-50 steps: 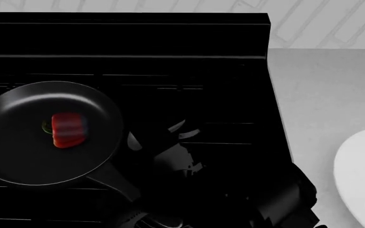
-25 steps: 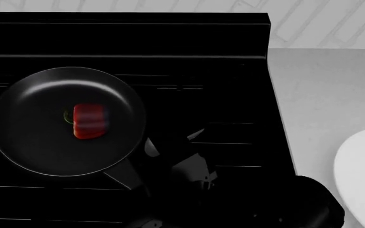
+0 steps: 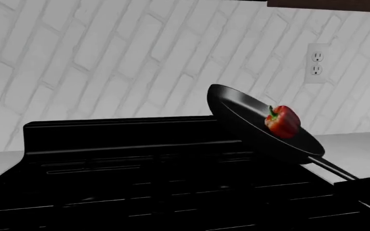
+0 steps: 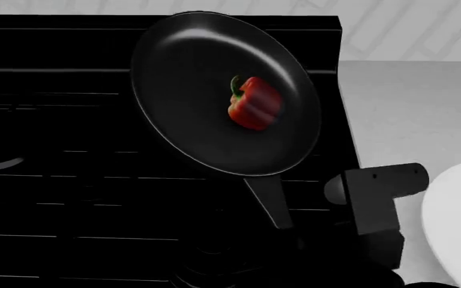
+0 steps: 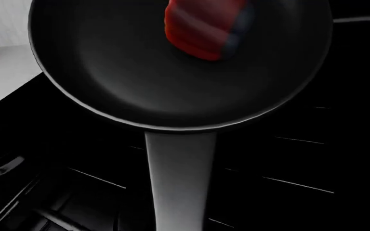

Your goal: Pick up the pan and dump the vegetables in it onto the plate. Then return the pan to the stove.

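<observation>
The black pan [image 4: 206, 78] is held in the air over the stove [image 4: 70, 180], tilted, its handle [image 4: 269, 201] pointing toward me. The red bell pepper [image 4: 253, 103] lies inside it, right of centre. My right gripper [image 4: 288, 233] is shut on the end of the handle; its fingers are lost in the dark. The right wrist view looks along the handle [image 5: 178, 183] into the pan [image 5: 108, 72] with the pepper [image 5: 204, 26]. The left wrist view shows the pan [image 3: 249, 120] and pepper [image 3: 283, 121] from the side. The white plate [image 4: 458, 222] lies on the counter at the right. My left gripper is not in view.
A grey counter [image 4: 407, 114] lies right of the stove, with my right arm's black link [image 4: 379, 192] between pan handle and plate. The stove's raised back panel [image 3: 121, 132] stands before a white brick wall with an outlet [image 3: 315, 62].
The pan has risen off the stove's left burner and moved right toward the plate, tilting, with the pepper still in it. My right arm moved right with it.
</observation>
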You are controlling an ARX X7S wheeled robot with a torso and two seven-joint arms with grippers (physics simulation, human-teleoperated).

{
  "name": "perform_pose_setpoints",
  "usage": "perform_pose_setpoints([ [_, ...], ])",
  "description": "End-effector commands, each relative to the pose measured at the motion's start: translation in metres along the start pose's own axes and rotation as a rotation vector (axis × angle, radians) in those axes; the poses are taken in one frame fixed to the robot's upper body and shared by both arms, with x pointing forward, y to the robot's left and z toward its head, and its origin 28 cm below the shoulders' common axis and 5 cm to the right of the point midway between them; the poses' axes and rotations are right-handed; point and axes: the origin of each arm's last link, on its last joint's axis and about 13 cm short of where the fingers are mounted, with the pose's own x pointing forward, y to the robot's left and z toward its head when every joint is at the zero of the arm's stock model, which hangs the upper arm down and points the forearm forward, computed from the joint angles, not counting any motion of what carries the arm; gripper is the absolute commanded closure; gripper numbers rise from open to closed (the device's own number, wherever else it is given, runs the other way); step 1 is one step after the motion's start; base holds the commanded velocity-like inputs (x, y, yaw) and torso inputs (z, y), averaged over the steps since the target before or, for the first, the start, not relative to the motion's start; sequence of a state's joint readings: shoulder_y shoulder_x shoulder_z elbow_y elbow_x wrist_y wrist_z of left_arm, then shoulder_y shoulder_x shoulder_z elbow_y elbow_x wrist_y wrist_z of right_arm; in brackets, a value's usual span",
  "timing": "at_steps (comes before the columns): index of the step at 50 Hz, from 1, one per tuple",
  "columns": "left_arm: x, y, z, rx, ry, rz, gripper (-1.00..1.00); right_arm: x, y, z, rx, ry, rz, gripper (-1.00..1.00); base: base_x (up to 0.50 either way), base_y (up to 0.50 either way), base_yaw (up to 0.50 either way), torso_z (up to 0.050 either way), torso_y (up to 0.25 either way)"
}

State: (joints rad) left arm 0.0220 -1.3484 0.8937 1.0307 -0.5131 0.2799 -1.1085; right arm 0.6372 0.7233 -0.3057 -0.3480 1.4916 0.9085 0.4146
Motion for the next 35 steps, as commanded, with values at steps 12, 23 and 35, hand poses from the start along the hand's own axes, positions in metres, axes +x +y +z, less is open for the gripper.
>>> perform_pose_setpoints([
  [12,-0.001,-0.001,-0.004,0.022,0.001,-0.006,-1.00,-0.051,-0.036,0.020,0.179,-0.288,-0.105,1.00,0.00,0.00,0.00,0.001,0.004],
  [23,-0.002,-0.003,-0.004,0.023,0.002,-0.015,-1.00,-0.050,-0.050,0.006,0.279,-0.363,-0.094,1.00,0.00,0.00,0.00,0.000,0.004],
  [35,-0.003,-0.007,-0.001,0.025,-0.020,-0.047,-1.00,-0.035,0.002,0.001,0.076,-0.260,0.016,1.00,0.00,0.00,0.00,0.001,0.004],
])
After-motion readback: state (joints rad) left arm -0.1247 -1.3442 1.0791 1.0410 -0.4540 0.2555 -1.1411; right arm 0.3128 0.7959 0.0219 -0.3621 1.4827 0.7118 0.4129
